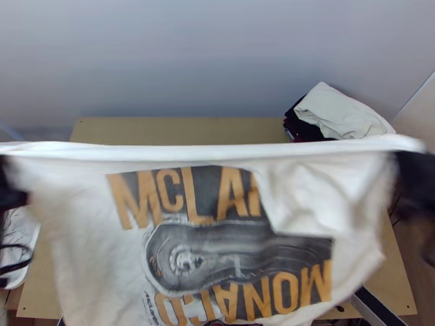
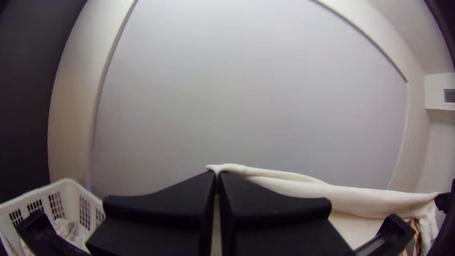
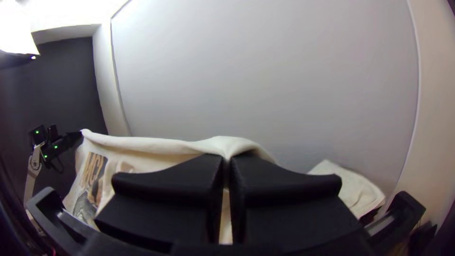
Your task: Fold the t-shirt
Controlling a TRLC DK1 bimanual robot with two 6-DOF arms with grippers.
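My left gripper [image 1: 10,187] and my right gripper [image 1: 416,176] hold the white t-shirt [image 1: 81,217] up between them, its top edge stretched nearly straight and the cloth hanging down. The dark and orange print faces the camera; the hanging part covers much of the table. In the left wrist view, the left gripper [image 2: 217,174] is shut on one end of the t-shirt's edge [image 2: 294,182]. The right wrist view has the right gripper [image 3: 227,161] shut on the t-shirt [image 3: 161,145] by the other end, with some cloth bulging above the fingers.
Folded clothes, a white piece [image 1: 340,111] over dark ones, lie at the table's back right corner. A white basket [image 2: 71,201] with cloth inside stands at the left. Bare wooden table [image 1: 179,130] shows behind the shirt's top edge.
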